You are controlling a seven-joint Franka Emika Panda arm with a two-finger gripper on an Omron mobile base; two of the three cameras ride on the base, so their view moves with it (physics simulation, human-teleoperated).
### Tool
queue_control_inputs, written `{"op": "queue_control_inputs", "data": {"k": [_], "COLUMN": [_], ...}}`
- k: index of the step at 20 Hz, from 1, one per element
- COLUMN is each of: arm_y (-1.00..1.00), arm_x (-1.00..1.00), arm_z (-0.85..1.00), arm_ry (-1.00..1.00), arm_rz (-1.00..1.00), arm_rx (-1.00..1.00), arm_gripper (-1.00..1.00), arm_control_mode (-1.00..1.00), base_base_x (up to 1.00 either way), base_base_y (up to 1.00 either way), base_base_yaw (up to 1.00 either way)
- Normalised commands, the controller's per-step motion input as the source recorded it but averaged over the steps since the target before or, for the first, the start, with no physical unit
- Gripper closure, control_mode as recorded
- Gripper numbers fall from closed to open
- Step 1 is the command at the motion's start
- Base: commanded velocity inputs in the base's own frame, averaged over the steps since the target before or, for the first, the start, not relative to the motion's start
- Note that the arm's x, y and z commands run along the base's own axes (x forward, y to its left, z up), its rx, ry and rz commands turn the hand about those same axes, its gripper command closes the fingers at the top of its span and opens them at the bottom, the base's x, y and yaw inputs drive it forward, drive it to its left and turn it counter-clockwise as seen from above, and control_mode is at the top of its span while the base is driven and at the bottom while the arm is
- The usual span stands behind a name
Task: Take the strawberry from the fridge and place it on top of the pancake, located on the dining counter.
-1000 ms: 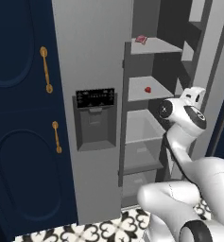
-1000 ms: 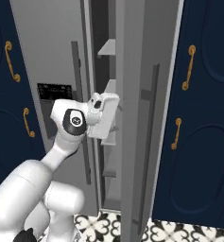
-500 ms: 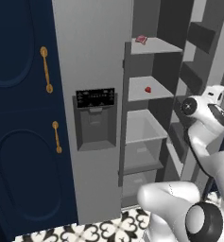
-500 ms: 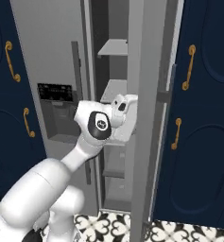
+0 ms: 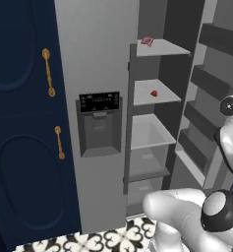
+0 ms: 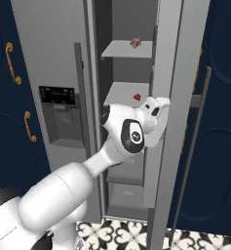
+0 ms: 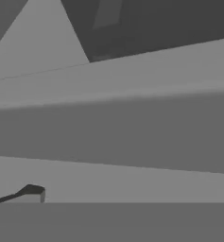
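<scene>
The fridge (image 5: 96,74) stands with its right door swung wide, grey shelves on show, and there sits the strawberry (image 5: 154,93) on the second shelf down, alone near the shelf's right side (a tiny red dot against all that grey). One shelf up, a flatter pinkish-red piece (image 5: 147,41) lies toward the back. In the right base view the white arm reaches up into the opening, with the gripper (image 6: 156,106) level with the strawberry's shelf and pressed close to the edge of the open door; the strawberry (image 6: 137,97) lies just beside it, to its left and apart from it. How wide the jaws stand I cannot tell, and nothing shows between them
</scene>
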Motion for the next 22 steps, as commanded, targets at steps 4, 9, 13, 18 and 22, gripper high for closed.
{"op": "queue_control_inputs", "data": {"k": [4,9,13,18,22], "arm_y": [0.66,1.00,1.00,1.00,1.00], "arm_x": [-0.61,-0.46,-0.67,-0.72,-0.69], "arm_z": [0.27,0.43,0.30,0.02,0.00], "arm_ry": [0.00,0.00,0.02,0.00,0.00], "arm_rz": [0.00,0.00,0.00,-0.05,-0.06], "arm_rx": [0.24,0.21,0.52,0.65,0.61], "arm_gripper": [-1.00,-1.00,-1.00,-1.00,-1.00], "arm_control_mode": [-1.00,-1.00,-1.00,-1.00,-1.00], "base_base_x": [0.00,0.00,0.00,0.00,0.00], "base_base_y": [0.00,0.00,0.00,0.00,0.00], "base_base_yaw": [0.00,0.00,0.00,0.00,0.00]}}
